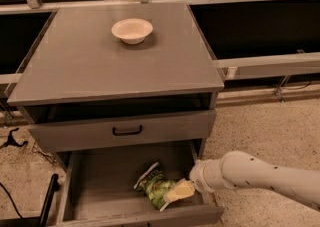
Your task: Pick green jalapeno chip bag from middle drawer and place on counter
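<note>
Speckled floor (260, 131); grey counter (100, 66) with a bowl (132, 30). In the open drawer (100, 181) the bag (155, 187) lies flat, its long axis slanting back-left to front-right. The gripper (179, 191) is at its right end; I cannot tell its grip.

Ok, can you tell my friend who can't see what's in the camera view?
A white robot arm reaches from the right into an open grey drawer, its gripper at a green chip bag lying there. Above, a cream bowl sits on the grey counter.
</note>
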Controlling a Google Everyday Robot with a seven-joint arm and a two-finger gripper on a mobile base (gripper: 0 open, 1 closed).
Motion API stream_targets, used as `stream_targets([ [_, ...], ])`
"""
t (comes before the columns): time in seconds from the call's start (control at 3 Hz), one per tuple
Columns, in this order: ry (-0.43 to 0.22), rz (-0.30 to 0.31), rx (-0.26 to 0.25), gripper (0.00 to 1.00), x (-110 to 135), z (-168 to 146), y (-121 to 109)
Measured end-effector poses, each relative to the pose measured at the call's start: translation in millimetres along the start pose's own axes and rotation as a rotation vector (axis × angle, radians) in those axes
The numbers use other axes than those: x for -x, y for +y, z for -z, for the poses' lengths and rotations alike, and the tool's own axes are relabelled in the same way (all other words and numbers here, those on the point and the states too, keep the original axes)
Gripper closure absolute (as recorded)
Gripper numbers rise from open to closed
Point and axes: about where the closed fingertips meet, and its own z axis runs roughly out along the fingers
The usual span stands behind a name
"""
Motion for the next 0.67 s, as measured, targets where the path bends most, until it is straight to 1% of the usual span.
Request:
stream_targets([
  [0.33, -0.016, 0.004, 0.023, 0.00, 2.7, -25.4, 4.3],
  [0.67, -0.013, 0.012, 0.040, 0.10, 1.9, -47.8, 8.7],
])
